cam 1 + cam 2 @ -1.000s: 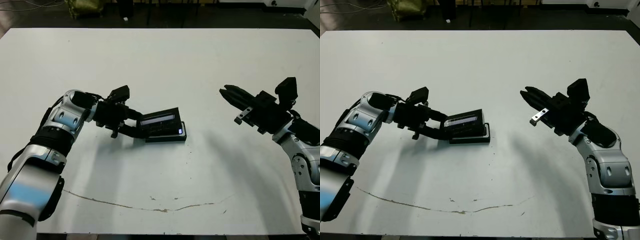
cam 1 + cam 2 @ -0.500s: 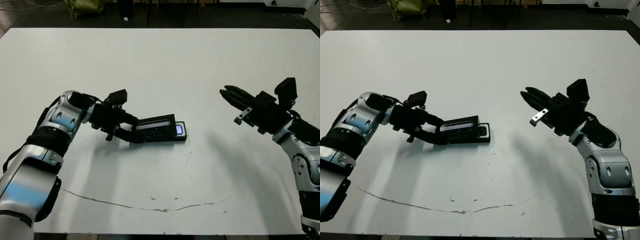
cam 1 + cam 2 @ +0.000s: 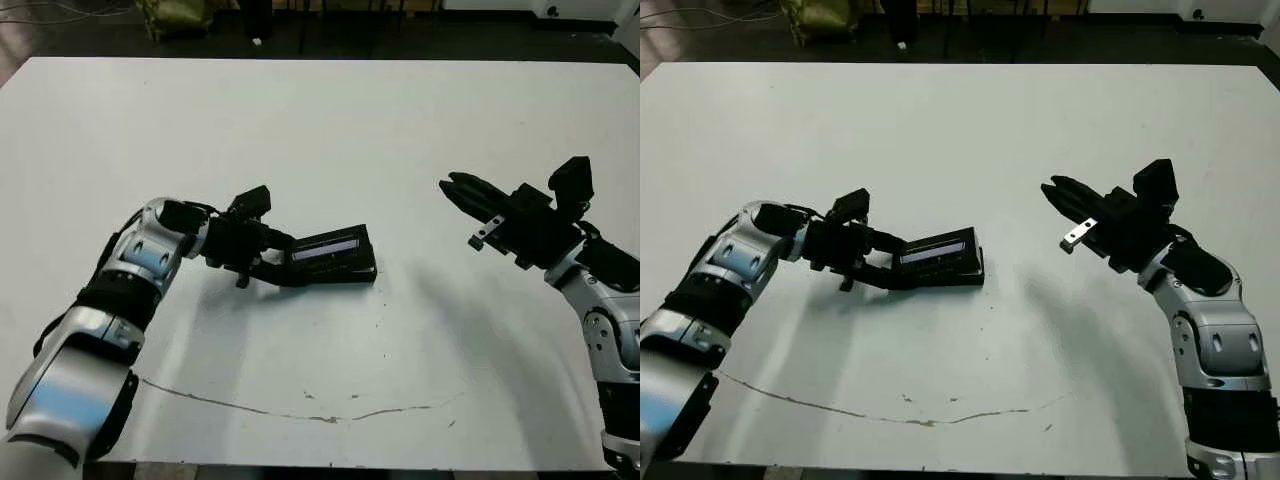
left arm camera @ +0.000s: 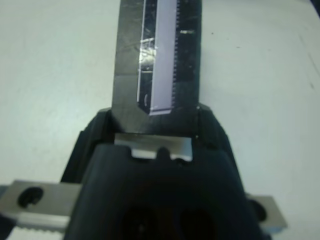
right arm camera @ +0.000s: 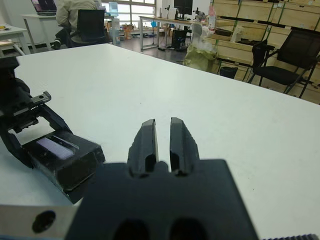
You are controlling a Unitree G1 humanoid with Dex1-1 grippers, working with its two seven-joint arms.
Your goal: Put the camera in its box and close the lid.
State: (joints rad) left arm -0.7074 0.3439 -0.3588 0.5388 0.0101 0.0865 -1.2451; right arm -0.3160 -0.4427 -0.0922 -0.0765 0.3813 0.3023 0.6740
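Observation:
The lid (image 3: 332,247), flat and black with a pale window strip, rests tilted on top of the box (image 3: 352,275), of which only a thin black edge shows beneath it. My left gripper (image 3: 290,262) is shut on the lid's left end; in the left wrist view the lid (image 4: 160,60) runs straight out from between the fingers. The camera is hidden under the lid. My right gripper (image 3: 447,185) hovers well to the right of the box, shut and holding nothing, its fingers (image 5: 147,135) pointing forward and left, past the box.
A thin brown crack (image 3: 300,410) runs across the white table near the front edge. Beyond the table, the right wrist view shows a seated person (image 5: 75,15), black chairs (image 5: 290,55) and shelving.
The lid, still tilted, has come down over the box and now covers the camera's bluish screen. My left arm has shifted slightly to the right. The right arm has stayed put.

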